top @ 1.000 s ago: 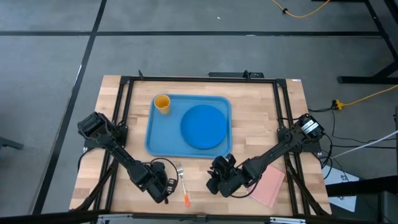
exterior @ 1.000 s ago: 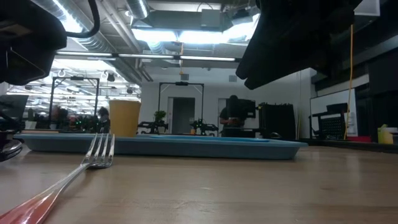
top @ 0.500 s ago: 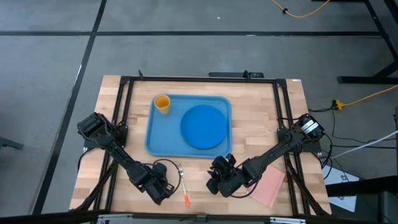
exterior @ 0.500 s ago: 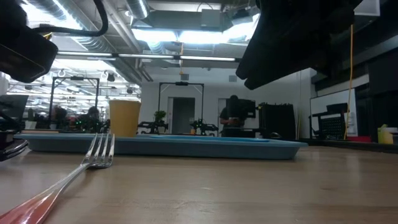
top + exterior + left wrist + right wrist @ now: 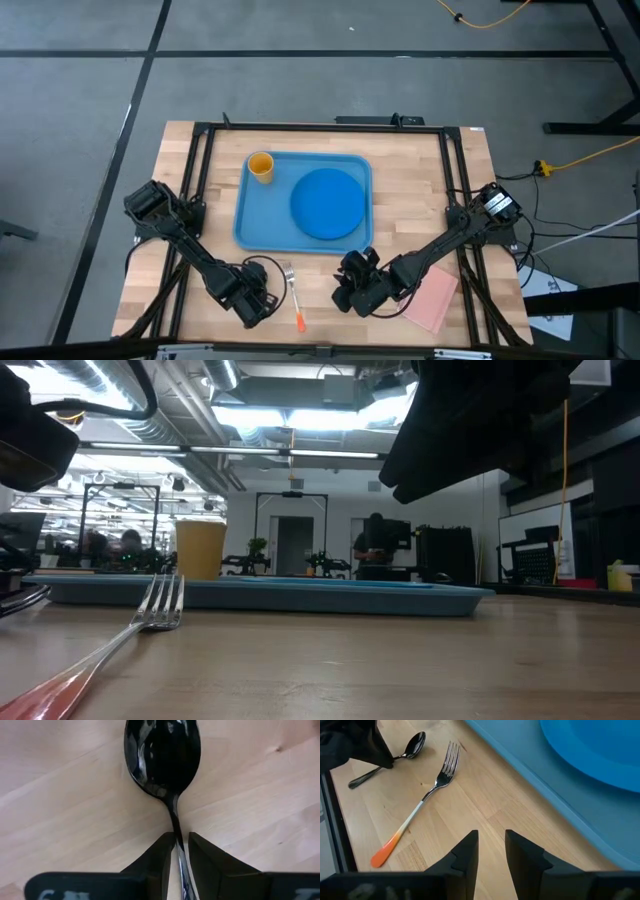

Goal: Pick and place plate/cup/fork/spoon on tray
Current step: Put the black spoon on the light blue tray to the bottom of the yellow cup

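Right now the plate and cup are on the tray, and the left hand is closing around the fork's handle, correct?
Not the fork. The left wrist view shows the left hand around the spoon handle; the fork lies free. Plate and cup are on the tray.

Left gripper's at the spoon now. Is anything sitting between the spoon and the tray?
Nothing visible blocks it. The left gripper is still open around the spoon's handle on bare wood; the fork lies beside it, not toward the tray.
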{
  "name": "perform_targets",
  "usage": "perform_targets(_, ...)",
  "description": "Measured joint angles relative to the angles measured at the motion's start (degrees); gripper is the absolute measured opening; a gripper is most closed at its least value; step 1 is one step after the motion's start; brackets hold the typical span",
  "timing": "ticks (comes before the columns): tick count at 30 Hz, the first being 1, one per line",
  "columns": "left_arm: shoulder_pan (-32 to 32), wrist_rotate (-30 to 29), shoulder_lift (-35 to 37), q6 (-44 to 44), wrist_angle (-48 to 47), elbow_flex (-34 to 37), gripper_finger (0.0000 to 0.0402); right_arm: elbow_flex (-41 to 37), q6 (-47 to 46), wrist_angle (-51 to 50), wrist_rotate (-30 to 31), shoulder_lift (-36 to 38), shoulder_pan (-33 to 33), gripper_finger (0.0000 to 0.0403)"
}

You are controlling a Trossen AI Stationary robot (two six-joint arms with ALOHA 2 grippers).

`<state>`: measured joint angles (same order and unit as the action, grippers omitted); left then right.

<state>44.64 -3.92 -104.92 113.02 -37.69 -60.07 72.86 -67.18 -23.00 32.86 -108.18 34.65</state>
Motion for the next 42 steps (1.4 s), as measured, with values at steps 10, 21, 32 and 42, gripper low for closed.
perform_targets(10,0.07,-0.02,0.0,0.63,-0.59,0.02,0.0009,0.0,-0.02,0.02,0.0,0.0,0.04,0.01)
perform_targets(21,-1.32,-2.64,3.47,-8.89,-9.58,-5.25,0.0003,0.0,0.07,0.05,0.0,0.0,0.07,0.01)
perform_targets(32,-12.73,-9.31,9.73,-11.29,-34.24,-12.5,0.0004,-0.02,0.13,1.46,0.01,0.0,0.07,0.01)
perform_targets(42,-31.87,-8.83,10.32,-26.74,-31.79,-12.06,0.0005,-0.02,0.15,1.95,-0.02,0.0,1.32,0.01)
